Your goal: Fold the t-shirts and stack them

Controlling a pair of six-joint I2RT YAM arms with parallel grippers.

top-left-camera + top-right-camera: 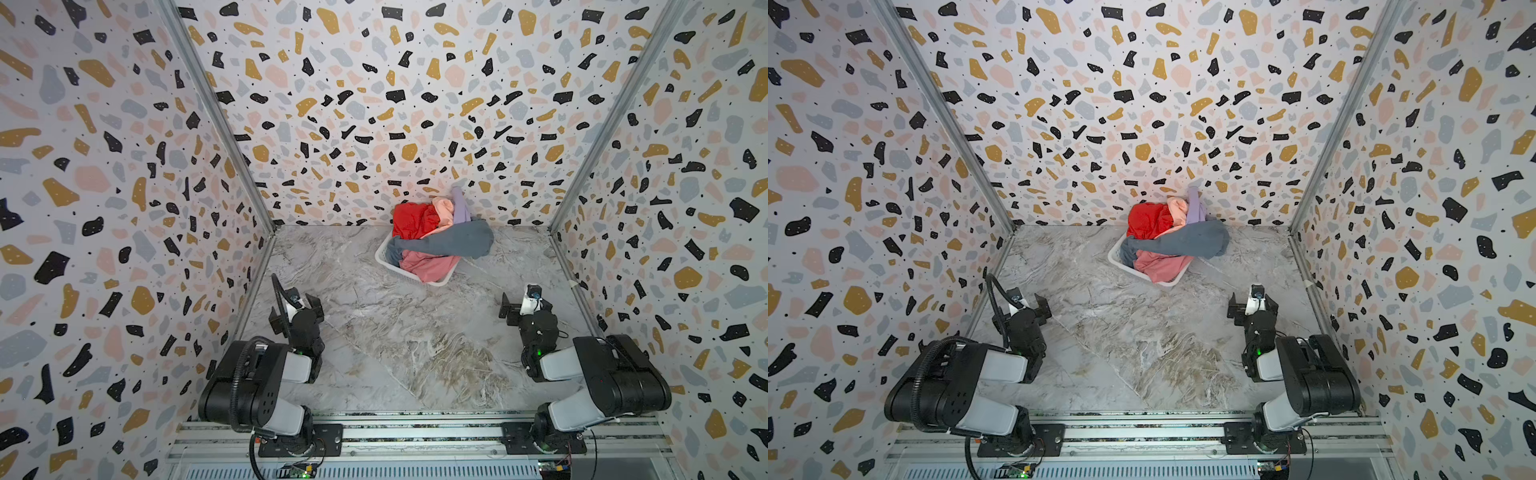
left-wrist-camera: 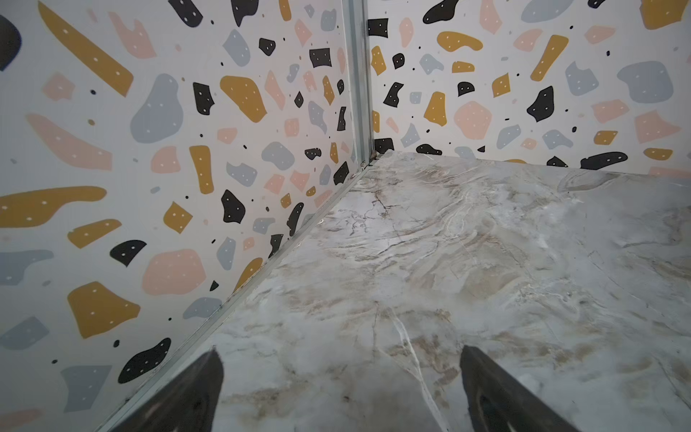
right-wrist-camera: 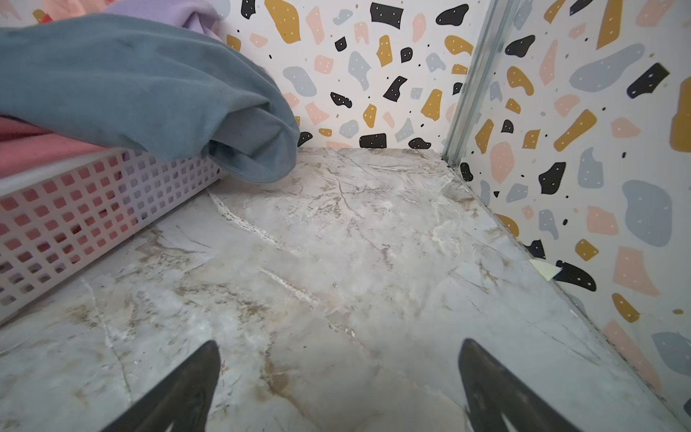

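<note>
- Black left gripper (image 2: 338,359) sat low over the near left part of the grey marble-look tabletop (image 1: 395,340), jaws spread wide, holding nothing.
- Black right gripper (image 3: 338,351) sat on the near right side, jaws also spread wide and empty, with the basket ahead of it in the right wrist view.
- All the shirts lay heaped in the white perforated plastic basket (image 1: 384,259) at the far middle of the table, against the back wall and well apart from both grippers.
- Slate grey-blue cloth t-shirt (image 1: 453,243) lay on top, draped across the heap, one end spilling over the basket's right wall onto the table.
- Bright red t-shirt (image 1: 411,220) was at the far left of the heap, dusty pink t-shirt (image 1: 424,268) at the near side, and peach t-shirt (image 1: 442,210) and lavender t-shirt (image 1: 461,210) at the back.
- Step, as a judgement: the very start, with nothing pulled out, nothing folded and no stack.
- Next move likely called for a reach to the basket, probably pinching the overhanging grey-blue shirt, the easiest to grab, then spreading it flat on the bare table.
- Count: five t-shirts, one basket, two grippers.
</note>
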